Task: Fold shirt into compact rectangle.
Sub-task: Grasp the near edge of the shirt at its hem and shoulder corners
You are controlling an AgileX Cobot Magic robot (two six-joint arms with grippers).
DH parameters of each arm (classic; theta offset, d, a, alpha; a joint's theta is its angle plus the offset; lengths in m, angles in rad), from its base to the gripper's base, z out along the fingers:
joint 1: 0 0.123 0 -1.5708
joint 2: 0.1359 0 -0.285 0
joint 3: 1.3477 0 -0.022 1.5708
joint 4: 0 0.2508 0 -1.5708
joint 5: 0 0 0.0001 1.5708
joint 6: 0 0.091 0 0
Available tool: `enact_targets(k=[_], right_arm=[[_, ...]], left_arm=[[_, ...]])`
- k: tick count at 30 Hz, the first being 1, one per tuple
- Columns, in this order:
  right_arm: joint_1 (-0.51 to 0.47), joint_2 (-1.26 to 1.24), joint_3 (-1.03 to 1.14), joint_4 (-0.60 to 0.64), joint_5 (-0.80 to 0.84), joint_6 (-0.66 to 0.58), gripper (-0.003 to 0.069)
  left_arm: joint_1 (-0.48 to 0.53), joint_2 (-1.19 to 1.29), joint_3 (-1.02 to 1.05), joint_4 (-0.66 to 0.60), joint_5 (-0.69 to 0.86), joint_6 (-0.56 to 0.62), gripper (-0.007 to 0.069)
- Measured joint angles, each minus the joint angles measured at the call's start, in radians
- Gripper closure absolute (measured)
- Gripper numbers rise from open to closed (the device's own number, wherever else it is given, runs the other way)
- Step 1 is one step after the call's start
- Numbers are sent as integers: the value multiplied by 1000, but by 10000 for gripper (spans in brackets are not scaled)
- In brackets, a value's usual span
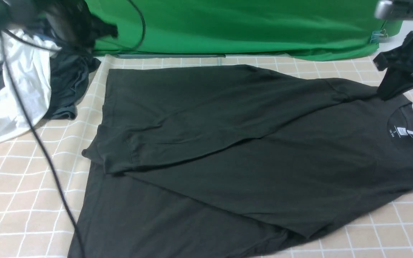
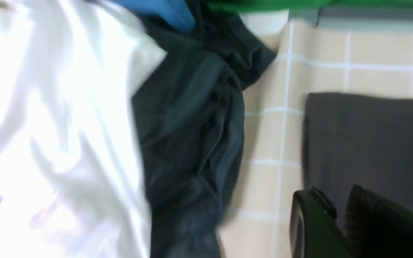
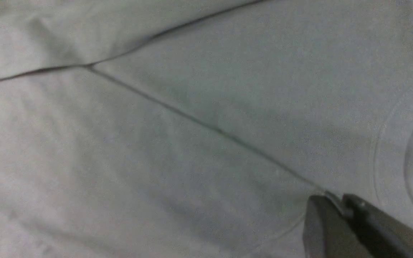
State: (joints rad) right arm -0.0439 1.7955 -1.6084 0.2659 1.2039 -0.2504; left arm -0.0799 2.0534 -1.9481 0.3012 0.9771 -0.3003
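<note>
The large plain black long-sleeved knit shirt [image 1: 249, 143] lies spread across the beige, white-gridded desk [image 1: 20, 186], collar to the right and one sleeve folded over its body. At its far right shoulder the right gripper [image 1: 389, 91] hovers empty above the fabric. The left gripper [image 2: 335, 195] hangs far left beside a crumpled white garment [image 1: 20, 89]; I cannot tell whether it is released or clenched.

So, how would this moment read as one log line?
shirt: sleeve folded across | right gripper: empty, above shoulder | left gripper: open, empty
</note>
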Motion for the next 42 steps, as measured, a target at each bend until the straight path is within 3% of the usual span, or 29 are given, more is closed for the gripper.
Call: enact_targets(k=[2, 5, 9, 14, 20, 27, 31, 34, 38, 42], right_arm=[[0, -79, 59, 0, 2, 5, 568], [0, -162, 159, 1, -12, 7, 566], [0, -231, 300, 1, -55, 10, 533], [2, -256, 510, 1, -132, 18, 361], [37, -256, 616, -9, -212, 11, 251], [88, -257, 629, -43, -288, 35, 231], [90, -243, 629, -103, -349, 100, 227], [90, -210, 629, -122, -362, 119, 181], [90, -138, 629, -128, -397, 148, 48], [90, -92, 629, -130, -435, 179, 20]], left_arm=[[0, -99, 37, -115, 121, 41, 524], [-9, -232, 169, -241, 127, 66, 587], [-50, -383, 382, -331, 92, 80, 614], [-166, -601, 796, -373, 57, 1, 614], [-191, -660, 1072, -371, 18, -96, 609], [-191, -663, 1238, -255, -24, -198, 494], [-191, -663, 1247, -258, -69, -213, 405], [-191, -663, 1247, -275, -97, -213, 361], [-191, -663, 1247, -290, -126, -206, 339], [-191, -663, 1247, -291, -127, -201, 339]])
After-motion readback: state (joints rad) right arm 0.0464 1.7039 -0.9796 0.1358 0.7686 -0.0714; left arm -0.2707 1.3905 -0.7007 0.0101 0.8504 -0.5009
